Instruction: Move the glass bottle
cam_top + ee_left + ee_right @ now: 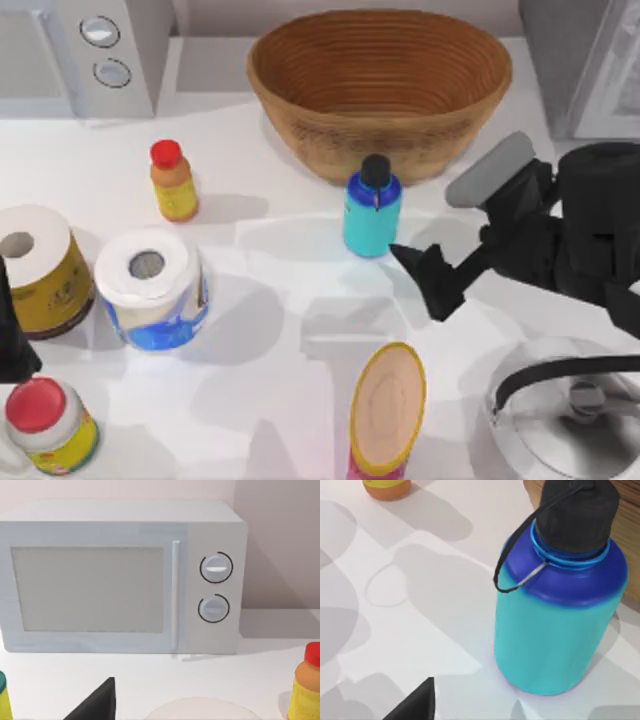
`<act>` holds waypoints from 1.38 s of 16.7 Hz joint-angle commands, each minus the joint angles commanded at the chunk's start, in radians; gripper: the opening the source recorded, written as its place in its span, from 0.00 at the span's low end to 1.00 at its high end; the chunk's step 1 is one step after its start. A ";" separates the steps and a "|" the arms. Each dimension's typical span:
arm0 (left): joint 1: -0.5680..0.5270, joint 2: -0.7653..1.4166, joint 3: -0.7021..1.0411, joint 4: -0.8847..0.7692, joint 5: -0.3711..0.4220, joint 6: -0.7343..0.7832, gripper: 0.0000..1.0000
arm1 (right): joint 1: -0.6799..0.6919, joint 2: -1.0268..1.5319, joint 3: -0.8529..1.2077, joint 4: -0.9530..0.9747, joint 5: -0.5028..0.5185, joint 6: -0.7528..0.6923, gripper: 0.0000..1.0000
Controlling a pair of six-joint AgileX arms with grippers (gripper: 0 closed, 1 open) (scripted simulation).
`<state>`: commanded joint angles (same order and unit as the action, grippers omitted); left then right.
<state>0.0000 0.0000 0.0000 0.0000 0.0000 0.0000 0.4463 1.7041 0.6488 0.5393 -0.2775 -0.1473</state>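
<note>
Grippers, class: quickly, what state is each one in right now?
Left gripper: at the table's left edge; cannot be told.
Right gripper: open, holding nothing, just right of the glass bottle, not touching it.

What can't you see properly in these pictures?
- Left gripper: cut off by the top view's left edge, so its fingers can't be judged.
- Kettle: cut by the top view's bottom right corner.
- Glass bottle: cap top cropped in the right wrist view.
- Right gripper: black fingers merge together; open or shut unclear.
</note>
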 joint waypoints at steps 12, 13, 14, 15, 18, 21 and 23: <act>0.000 0.000 0.000 0.000 0.000 0.000 1.00 | 0.049 0.265 0.236 0.035 0.047 0.026 1.00; 0.000 0.000 0.000 0.000 0.000 0.000 1.00 | 0.055 0.302 0.261 0.048 0.053 0.029 1.00; 0.000 0.000 0.000 0.000 0.000 0.000 1.00 | 0.061 0.336 0.282 0.061 0.058 0.031 1.00; 0.000 0.000 0.000 0.000 0.000 0.000 1.00 | 0.065 0.364 0.299 0.072 0.062 0.034 1.00; 0.000 0.000 0.000 0.000 0.000 0.000 1.00 | 0.071 0.402 0.321 0.090 0.068 0.037 1.00; 0.000 0.000 0.000 0.000 0.000 0.000 1.00 | 0.071 0.402 0.321 0.090 0.068 0.037 1.00; 0.000 0.000 0.000 0.000 0.000 0.000 1.00 | 0.071 0.402 0.321 0.090 0.068 0.037 0.85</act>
<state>0.0000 0.0000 0.0000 0.0000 0.0000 0.0000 0.5175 2.1065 0.9696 0.6294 -0.2091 -0.1100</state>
